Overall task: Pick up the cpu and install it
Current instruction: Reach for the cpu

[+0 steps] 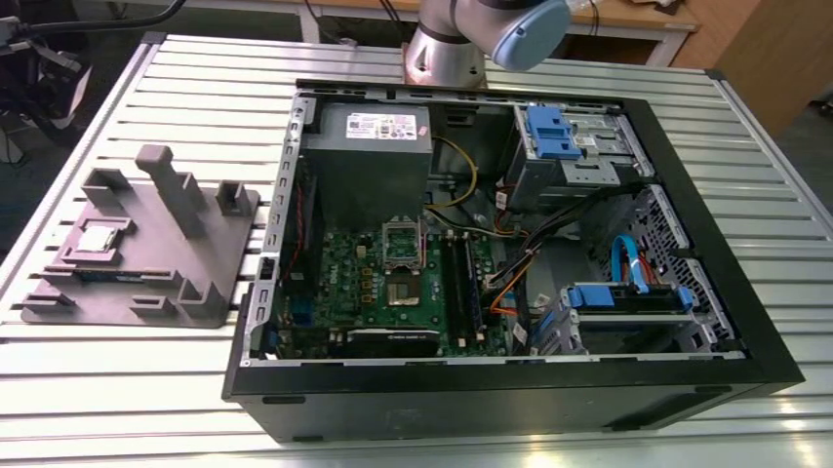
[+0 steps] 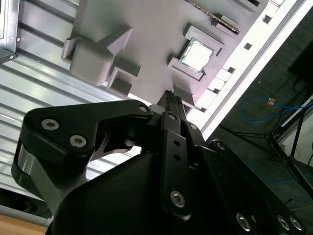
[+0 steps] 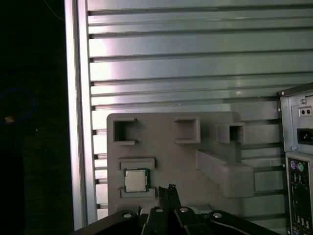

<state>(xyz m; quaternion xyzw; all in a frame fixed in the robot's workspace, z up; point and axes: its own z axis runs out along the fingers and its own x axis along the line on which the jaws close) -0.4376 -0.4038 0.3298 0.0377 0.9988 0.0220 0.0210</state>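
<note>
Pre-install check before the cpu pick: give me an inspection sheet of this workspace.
Surface: slatted metal table.
Job's things: cpu seated in its pocket on the grey fixture tray; motherboard socket inside the open computer case.
Clutter: nothing seen.
Grippers: gripper hovers over the tray near the cpu, fingers shut, holding nothing.
Cables: blue cable and yellow wire inside the case; blue lead on the floor.
Surroundings: wooden desk behind the table.

I see a slatted metal table (image 1: pixel 131 390) carrying two things: a grey moulded holder (image 1: pixel 195 268) on the exterior view's left, and an open black computer case (image 1: pixel 521 400) across centre and right.
</note>
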